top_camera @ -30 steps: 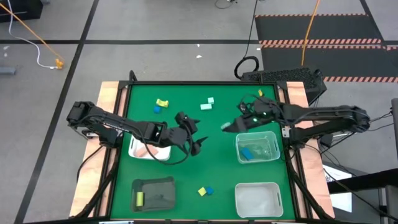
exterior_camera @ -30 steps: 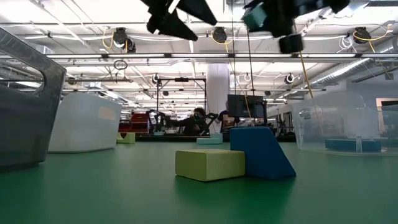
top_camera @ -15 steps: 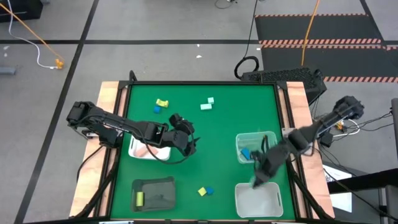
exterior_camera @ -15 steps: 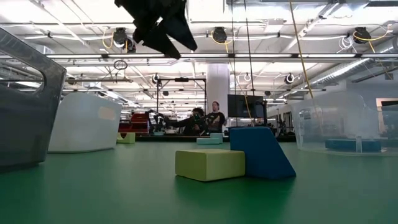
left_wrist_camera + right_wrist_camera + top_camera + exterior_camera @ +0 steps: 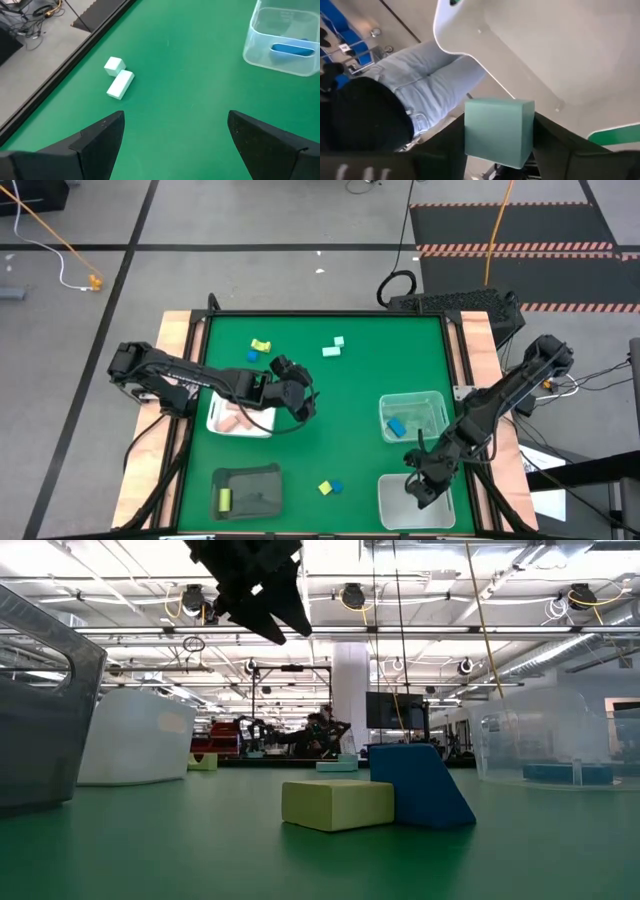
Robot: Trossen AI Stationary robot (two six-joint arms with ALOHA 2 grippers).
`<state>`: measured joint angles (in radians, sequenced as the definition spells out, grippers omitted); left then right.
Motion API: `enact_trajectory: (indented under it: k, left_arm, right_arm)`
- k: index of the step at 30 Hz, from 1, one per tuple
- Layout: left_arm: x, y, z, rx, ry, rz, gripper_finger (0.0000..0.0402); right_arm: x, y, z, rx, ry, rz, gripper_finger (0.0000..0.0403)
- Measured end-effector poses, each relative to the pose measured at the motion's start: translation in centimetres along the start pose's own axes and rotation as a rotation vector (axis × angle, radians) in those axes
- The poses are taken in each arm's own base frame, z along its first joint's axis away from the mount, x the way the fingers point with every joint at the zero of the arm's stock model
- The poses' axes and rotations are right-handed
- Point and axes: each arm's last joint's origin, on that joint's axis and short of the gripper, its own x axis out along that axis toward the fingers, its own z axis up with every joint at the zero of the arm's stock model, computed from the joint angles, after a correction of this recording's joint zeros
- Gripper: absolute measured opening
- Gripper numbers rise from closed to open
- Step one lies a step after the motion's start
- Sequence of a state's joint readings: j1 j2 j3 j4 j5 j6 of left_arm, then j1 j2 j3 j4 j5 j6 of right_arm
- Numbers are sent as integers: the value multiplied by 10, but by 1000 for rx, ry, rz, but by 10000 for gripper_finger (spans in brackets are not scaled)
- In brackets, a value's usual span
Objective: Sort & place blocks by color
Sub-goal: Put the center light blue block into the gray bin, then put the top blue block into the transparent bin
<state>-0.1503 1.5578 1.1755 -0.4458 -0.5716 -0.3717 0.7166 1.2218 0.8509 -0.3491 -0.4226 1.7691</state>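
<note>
My right gripper point(image 5: 418, 486) hangs over the near right white bin point(image 5: 440, 505) and is shut on a pale mint cube point(image 5: 497, 131). My left gripper point(image 5: 300, 395) is open in the air near the table's middle, beside the white tray point(image 5: 215, 425) that holds pink blocks point(image 5: 236, 420). Two mint blocks point(image 5: 119, 81) lie on the mat ahead of it. A yellow block point(image 5: 261, 345) and a blue block point(image 5: 252, 356) lie at the far left. Another yellow block point(image 5: 337, 803) and blue block point(image 5: 420, 785) rest side by side near the front edge. A blue block point(image 5: 397, 425) lies in the far right clear bin. My right gripper pinches the mint cube between its two fingers point(image 5: 554, 145), one on each of two opposite faces point(image 5: 527, 132). The cube is lifted clear and sits above the pale floor of the near right bin.
A dark tray point(image 5: 250, 490) at the near left holds a yellow block point(image 5: 225, 500). The far right clear bin point(image 5: 435, 402) stands just beyond the right gripper. Green mat lies open between the trays. A person in jeans point(image 5: 435, 70) shows past the table's edge in the right wrist view.
My right gripper has swept from the table's far middle toward the near right, past the far right bin, to a place over the near right bin, carrying the mint cube. My left gripper has drawn back a little toward the table's left.
</note>
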Motion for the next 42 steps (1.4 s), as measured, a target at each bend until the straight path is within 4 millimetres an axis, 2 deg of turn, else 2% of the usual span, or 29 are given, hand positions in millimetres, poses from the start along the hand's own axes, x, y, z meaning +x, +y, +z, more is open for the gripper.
enact_trajectory:
  k: [7,12,15,21,25,34,38,42]
  left_arm:
    - [2,3,1,-13,1,9,351]
    - [2,3,1,-16,-1,16,351]
    - [2,4,1,-17,-7,32,351]
    - [3,6,2,-22,-21,71,351]
    - [6,13,2,-33,-5,101,351]
    - [17,54,-13,-59,207,310,351]
    - [15,71,-25,-6,358,394,351]
    - [10,87,-35,-75,498,469,351]
  right_arm:
    - [0,0,1,-3,-8,0,287]
    - [0,0,1,-35,-6,1,321]
    - [-3,2,0,-58,-3,23,324]
    - [-19,17,1,-168,-15,193,320]
    - [-27,15,10,-210,-56,190,319]
    - [-42,10,39,-290,-97,145,320]
    - [-53,7,56,-311,-90,154,320]
    - [-68,4,74,-334,-101,186,320]
